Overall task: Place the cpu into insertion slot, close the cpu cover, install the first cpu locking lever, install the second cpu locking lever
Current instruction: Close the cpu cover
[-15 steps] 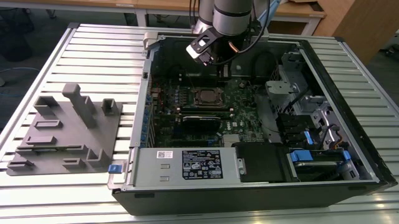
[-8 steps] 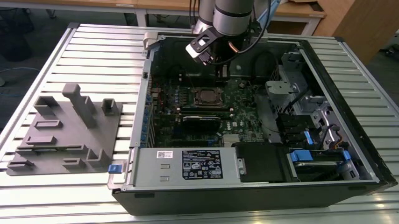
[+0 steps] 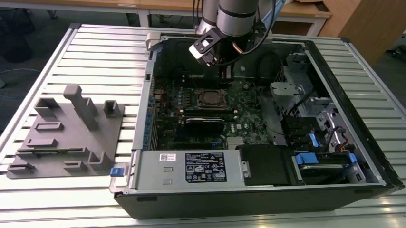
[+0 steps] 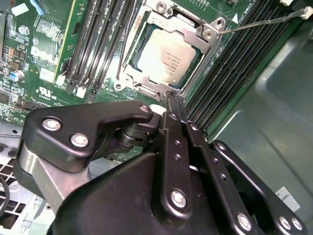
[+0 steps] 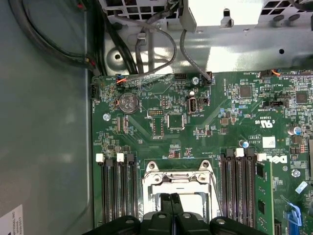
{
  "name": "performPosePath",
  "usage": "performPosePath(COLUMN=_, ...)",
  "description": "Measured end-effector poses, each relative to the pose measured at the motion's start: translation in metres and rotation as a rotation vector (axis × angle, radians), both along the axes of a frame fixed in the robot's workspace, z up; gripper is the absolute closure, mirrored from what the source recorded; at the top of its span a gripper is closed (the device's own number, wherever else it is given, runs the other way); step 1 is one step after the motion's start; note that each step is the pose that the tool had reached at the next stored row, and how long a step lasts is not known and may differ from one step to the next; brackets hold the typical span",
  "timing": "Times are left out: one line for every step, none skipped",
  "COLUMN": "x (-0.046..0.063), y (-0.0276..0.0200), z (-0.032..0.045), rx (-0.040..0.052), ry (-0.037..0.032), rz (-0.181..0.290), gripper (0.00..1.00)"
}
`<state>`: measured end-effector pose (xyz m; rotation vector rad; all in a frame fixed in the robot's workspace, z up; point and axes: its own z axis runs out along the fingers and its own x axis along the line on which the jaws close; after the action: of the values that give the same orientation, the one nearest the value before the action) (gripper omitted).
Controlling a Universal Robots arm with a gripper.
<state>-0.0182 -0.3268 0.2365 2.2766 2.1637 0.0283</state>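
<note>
Within the insertion slot [image 4: 142, 88] the cpu [image 4: 166, 54] lies flat, the cpu cover [image 4: 208, 33] seemingly down around it. Just beside its rim the pincer [image 4: 172, 100] hangs clenched, empty. One locking lever [image 4: 259, 22] juts free, so latching looks the step in hand, calling for a downward push.

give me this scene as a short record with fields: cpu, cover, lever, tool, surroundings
cpu: seated in the insertion slot
cpu cover: lying flat around the cpu, chip visible through its window
lever: thin rod sticking out over the memory slots, looks unlatched
tool: shut, holding nothing, tip close to the cpu cover's edge
surroundings: open computer case on a slatted table; grey fixture at the exterior view's left
</note>
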Motion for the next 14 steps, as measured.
performPosePath(x=0.0, y=0.0, z=-0.0001, rx=0.0001, ry=-0.0001, rz=0.0, gripper=0.89)
performPosePath(x=-0.001, y=0.0, z=-0.0002, rx=0.0003, ry=-0.0002, rz=0.0, gripper=0.89)
performPosePath(x=-0.003, y=0.0, z=-0.0003, rx=0.0004, ry=-0.0004, rz=0.0, gripper=0.89)
performPosePath(x=-0.005, y=0.0, z=-0.0003, rx=0.0004, ry=-0.0007, rz=0.0, gripper=0.89)
performPosePath(x=-0.007, y=0.0, z=-0.0003, rx=0.0002, ry=-0.0009, rz=0.0, gripper=0.89)
performPosePath(x=-0.01, y=0.0, z=-0.0004, rx=0.0001, ry=-0.0011, rz=0.0, gripper=0.89)
performPosePath(x=-0.012, y=0.0, z=-0.0005, rx=0.0002, ry=-0.0014, rz=0.0, gripper=0.89)
performPosePath(x=-0.014, y=0.0, z=-0.0006, rx=0.0002, ry=-0.0016, rz=0.0, gripper=0.89)
performPosePath(x=-0.016, y=0.0, z=-0.0007, rx=0.0002, ry=-0.0018, rz=0.0, gripper=0.89)
performPosePath(x=-0.017, y=0.0, z=-0.0008, rx=0.0002, ry=-0.0018, rz=0.0, gripper=0.89)
performPosePath(x=-0.017, y=0.0, z=-0.0008, rx=0.0, ry=-0.0018, rz=0.0, gripper=0.89)
performPosePath(x=-0.017, y=0.0, z=-0.0008, rx=-0.0001, ry=-0.0017, rz=0.0, gripper=0.89)
performPosePath(x=-0.017, y=0.0, z=-0.0008, rx=0.0, ry=-0.0017, rz=0.0, gripper=0.89)
performPosePath(x=-0.017, y=0.0, z=-0.0008, rx=0.0001, ry=-0.0018, rz=0.0, gripper=0.89)
